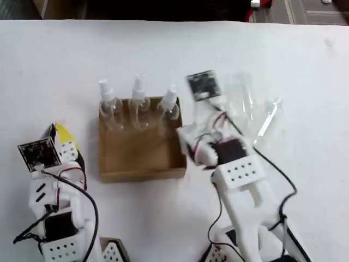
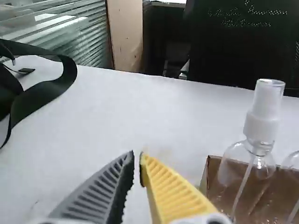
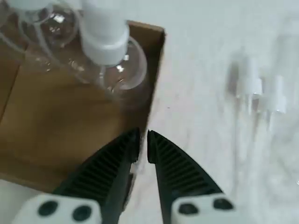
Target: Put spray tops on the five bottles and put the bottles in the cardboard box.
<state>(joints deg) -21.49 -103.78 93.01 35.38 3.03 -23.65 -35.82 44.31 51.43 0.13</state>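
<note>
The cardboard box [image 1: 143, 173] lies mid-table. Three clear bottles with white spray tops stand along its far side [image 1: 110, 106] [image 1: 138, 103] [image 1: 170, 107]. My right gripper [image 3: 142, 136] hovers over the box's right wall [image 3: 154, 88], close to the nearest capped bottle [image 3: 112, 56]; its black fingers are shut with nothing between them. Loose clear bottles [image 1: 242, 98] and spray tops [image 3: 254, 88] lie on the table to the right of the box. My left gripper [image 2: 136, 161], with one grey and one yellow finger, is shut and holds nothing, left of the box [image 2: 219, 179] and a capped bottle [image 2: 259, 135].
The right arm [image 1: 237, 169] and its cables cross the table in front of the loose bottles. A black strap [image 2: 32, 91] lies at the table's far left. The table's far edge [image 2: 196, 84] meets a dark chair behind. Open white tabletop lies beyond the box.
</note>
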